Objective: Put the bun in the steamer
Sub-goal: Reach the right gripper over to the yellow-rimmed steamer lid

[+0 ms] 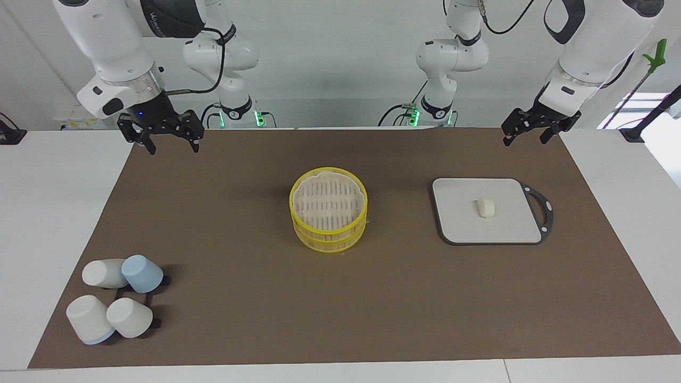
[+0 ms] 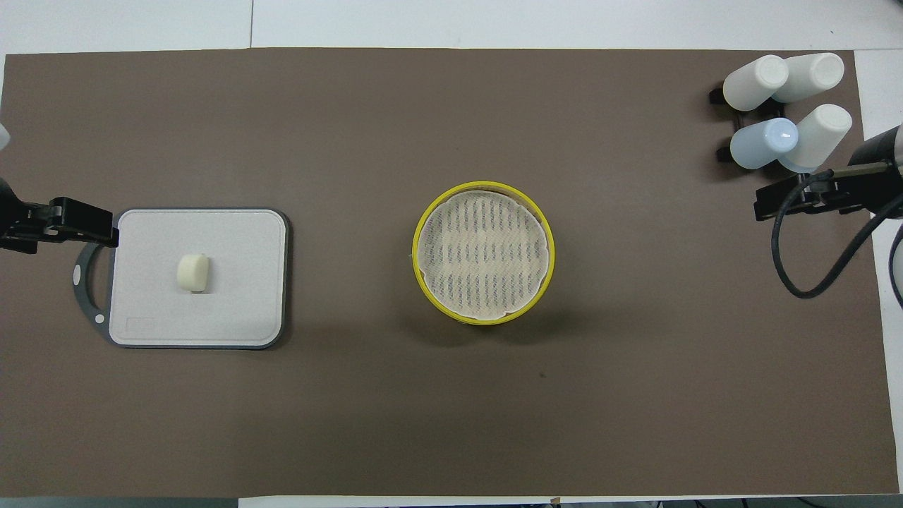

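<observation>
Our left gripper [image 1: 524, 133] hangs raised at the left edge of the mat, above the left arm's end of the table, its fingers spread and holding nothing. Our right gripper [image 1: 170, 139] waits raised above the right arm's end, fingers likewise parted and empty.

Taking the overhead view as a clock face with the steamer [image 1: 328, 215] at its centre, the bun [image 1: 485, 207] lies at nine o'clock, well apart from the steamer, resting alone on the grey board [image 1: 457, 223]. The board's black handle [image 1: 540, 210] points on toward nine o'clock. The steamer shows a pale slatted surface inside its yellow rim; we cannot tell whether that is the floor or a lid sitting on top.

We judge nothing is done yet: the bun is untouched. The risks we see: the bun is small, rounded and probably soft, so a closing grip may roll it across the smooth board or squash it. If a lid is on, a released bun would sit on top, not inside.

The cups [image 1: 114, 298] cluster on a black rack at about two o'clock, near the table's corner, well clear of the path. Nothing stands between board and steamer
</observation>
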You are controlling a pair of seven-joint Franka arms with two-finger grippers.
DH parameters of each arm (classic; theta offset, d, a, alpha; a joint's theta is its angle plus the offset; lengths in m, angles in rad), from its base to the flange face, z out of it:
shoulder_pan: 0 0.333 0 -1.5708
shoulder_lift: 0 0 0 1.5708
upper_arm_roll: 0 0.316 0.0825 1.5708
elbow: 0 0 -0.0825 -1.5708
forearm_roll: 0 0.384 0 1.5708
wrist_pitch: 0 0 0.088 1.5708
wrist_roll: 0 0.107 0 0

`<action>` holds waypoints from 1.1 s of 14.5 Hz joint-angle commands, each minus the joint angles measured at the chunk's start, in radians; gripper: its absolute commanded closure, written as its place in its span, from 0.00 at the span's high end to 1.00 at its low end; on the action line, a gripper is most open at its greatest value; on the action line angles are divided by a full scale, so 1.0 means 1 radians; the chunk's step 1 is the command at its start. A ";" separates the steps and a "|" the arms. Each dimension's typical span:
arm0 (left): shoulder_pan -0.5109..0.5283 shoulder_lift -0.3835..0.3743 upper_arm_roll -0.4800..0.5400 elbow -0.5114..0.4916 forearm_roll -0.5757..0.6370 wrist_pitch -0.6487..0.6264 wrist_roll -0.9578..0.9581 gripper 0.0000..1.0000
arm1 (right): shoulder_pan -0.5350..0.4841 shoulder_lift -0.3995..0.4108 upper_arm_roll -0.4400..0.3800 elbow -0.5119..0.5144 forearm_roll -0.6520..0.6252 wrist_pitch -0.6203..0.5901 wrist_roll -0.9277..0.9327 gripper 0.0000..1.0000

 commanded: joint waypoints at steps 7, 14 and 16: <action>-0.007 0.013 0.009 0.020 -0.015 -0.006 -0.010 1.00 | 0.095 0.082 0.085 0.089 0.068 -0.022 0.147 1.00; 0.017 -0.112 0.010 -0.484 -0.015 0.437 0.030 1.00 | 0.513 0.433 0.074 0.422 -0.029 0.059 0.651 1.00; 0.019 -0.054 0.010 -0.572 -0.015 0.589 0.037 1.00 | 0.541 0.397 0.074 0.275 -0.029 0.182 0.668 1.00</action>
